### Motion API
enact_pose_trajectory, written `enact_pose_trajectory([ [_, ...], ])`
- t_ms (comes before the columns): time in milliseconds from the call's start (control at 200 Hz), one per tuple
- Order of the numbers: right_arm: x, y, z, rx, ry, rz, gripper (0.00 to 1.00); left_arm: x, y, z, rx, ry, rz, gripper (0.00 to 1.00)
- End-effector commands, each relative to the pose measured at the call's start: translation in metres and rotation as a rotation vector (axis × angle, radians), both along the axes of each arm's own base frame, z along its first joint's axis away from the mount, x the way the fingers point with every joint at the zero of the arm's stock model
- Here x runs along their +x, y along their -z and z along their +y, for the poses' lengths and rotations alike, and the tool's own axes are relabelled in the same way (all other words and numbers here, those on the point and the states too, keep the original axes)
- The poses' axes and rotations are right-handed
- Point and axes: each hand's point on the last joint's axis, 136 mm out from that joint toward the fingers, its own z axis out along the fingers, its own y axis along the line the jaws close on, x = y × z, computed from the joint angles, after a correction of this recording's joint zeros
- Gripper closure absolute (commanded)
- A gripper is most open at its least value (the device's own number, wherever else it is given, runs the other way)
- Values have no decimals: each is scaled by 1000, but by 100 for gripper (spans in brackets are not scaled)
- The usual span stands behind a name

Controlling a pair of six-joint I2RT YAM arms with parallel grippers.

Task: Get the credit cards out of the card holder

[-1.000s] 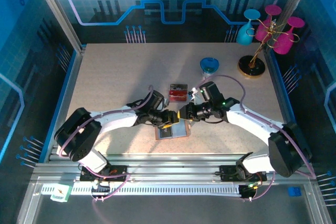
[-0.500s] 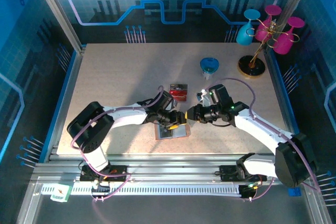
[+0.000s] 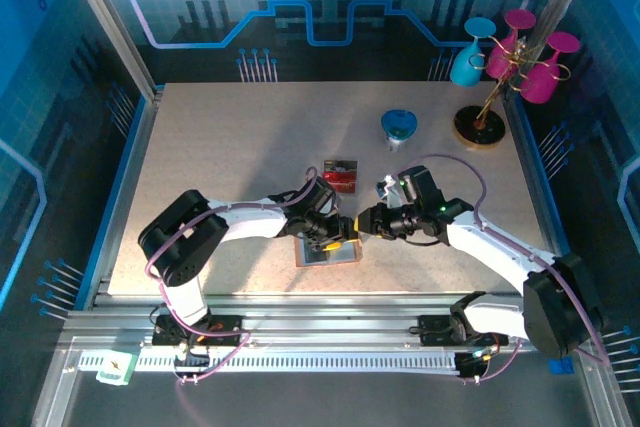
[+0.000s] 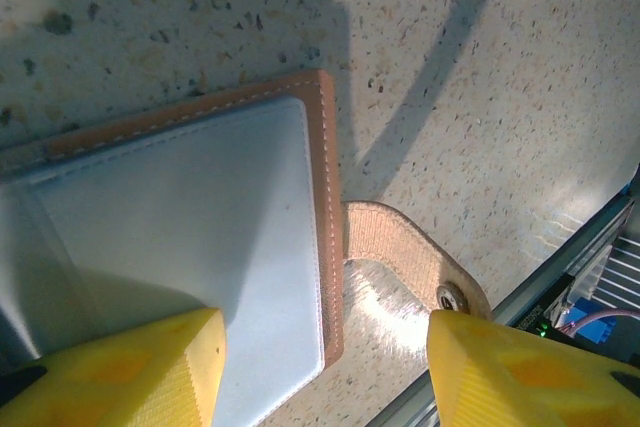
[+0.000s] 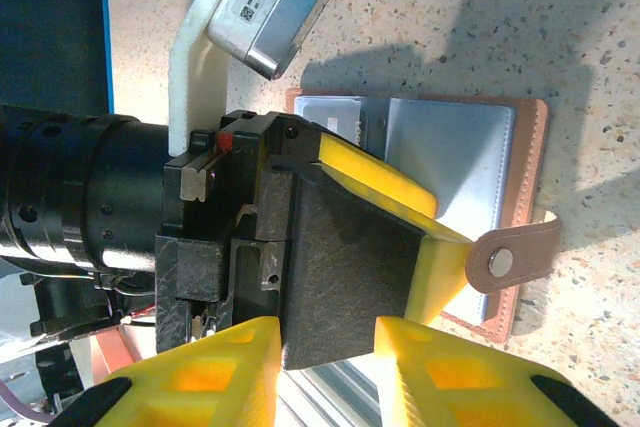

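Wallet (image 4: 190,227): open on the counter (image 4: 480,67), beneath both hands.
Red box (image 3: 341,179): just beyond it.
Left hand (image 4: 325,362): apart, straddling the wallet's edge.
Right hand (image 5: 328,372): partly open.
Tip: pin wallet, pull straight along the slot.

Card holder (image 3: 320,256) flat on the table (image 3: 220,147), directly under the left claw (image 3: 330,239). Strap (image 4: 400,252) sticks off its edge, towards one finger. Right claw (image 3: 360,224) just beside the left claw, facing it. Box (image 3: 340,176) just behind both claws. Cup (image 3: 398,127) farther back.
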Motion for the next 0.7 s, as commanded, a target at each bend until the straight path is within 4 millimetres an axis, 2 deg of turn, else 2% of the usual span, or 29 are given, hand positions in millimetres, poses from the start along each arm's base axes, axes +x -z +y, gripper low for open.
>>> enact_pose_trajectory([
  [0, -1, 2, -3, 13, 11, 12, 69, 0, -15, -2, -21, 2, -30, 43],
  [320, 1, 2, 2, 19, 11, 18, 69, -1, -21, 14, -12, -24, -49, 44],
  [695, 3, 6, 21, 4, -29, 35, 69, 1, -24, 63, 0, -133, -71, 44],
])
